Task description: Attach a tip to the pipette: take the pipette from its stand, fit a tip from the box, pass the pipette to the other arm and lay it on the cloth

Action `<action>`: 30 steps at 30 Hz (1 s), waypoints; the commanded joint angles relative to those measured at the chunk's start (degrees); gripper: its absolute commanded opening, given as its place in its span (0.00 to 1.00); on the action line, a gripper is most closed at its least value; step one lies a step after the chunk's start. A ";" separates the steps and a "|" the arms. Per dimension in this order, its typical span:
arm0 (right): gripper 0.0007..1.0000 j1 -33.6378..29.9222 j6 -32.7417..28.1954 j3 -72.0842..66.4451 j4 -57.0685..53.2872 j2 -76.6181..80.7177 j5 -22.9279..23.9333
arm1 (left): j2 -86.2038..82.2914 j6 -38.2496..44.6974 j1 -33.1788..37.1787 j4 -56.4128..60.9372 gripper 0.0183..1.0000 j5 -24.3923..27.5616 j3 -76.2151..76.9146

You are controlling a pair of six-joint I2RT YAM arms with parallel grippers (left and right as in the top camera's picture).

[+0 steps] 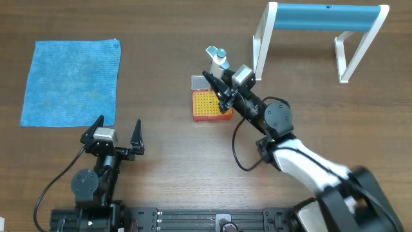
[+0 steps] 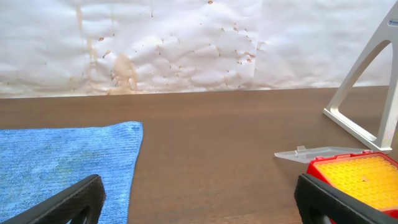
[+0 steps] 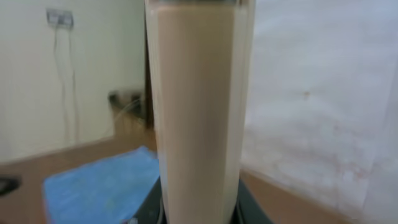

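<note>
My right gripper is shut on the pipette, holding it over the red tip box with its yellow insert. The pipette's white and blue head points toward the table's far side. Up close in the right wrist view, the pipette's pale body stands as a column between the fingers, with the blue cloth behind it. The blue cloth lies flat at the far left. Near the front left, my left gripper rests open and holds nothing. Its wrist view shows the cloth and the tip box.
The white pipette stand with a blue top bar is at the far right; its leg appears in the left wrist view. A clear lid lies behind the tip box. Bare brown table lies between the cloth and the box.
</note>
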 commanded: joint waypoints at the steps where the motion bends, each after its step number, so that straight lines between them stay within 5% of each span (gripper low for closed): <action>1: 0.08 1.66 -0.33 6.05 -30.36 -15.80 -8.11 | -0.37 0.52 -0.13 -0.44 0.98 -0.59 -0.09; 6: 0.08 3.58 -0.28 14.56 -67.43 -24.24 -8.63 | -0.37 0.52 -0.13 -0.44 0.98 -0.59 -0.09; 11: 0.08 4.00 4.92 14.67 -79.49 -29.77 -18.21 | -0.37 0.52 -0.13 -0.44 0.98 -0.59 -0.09; 27: 0.08 3.93 14.21 14.56 -81.46 -33.03 -19.74 | -0.37 0.50 -0.13 -0.44 0.98 -1.42 -0.09; 29: 0.09 3.96 15.34 14.56 -81.59 -32.50 -20.20 | -0.37 -2.67 -0.20 -0.22 0.98 1.73 -0.09; 30: 0.08 3.96 15.37 14.56 -81.59 -32.28 -20.46 | -0.37 -8.79 -0.17 0.50 0.98 7.34 -0.09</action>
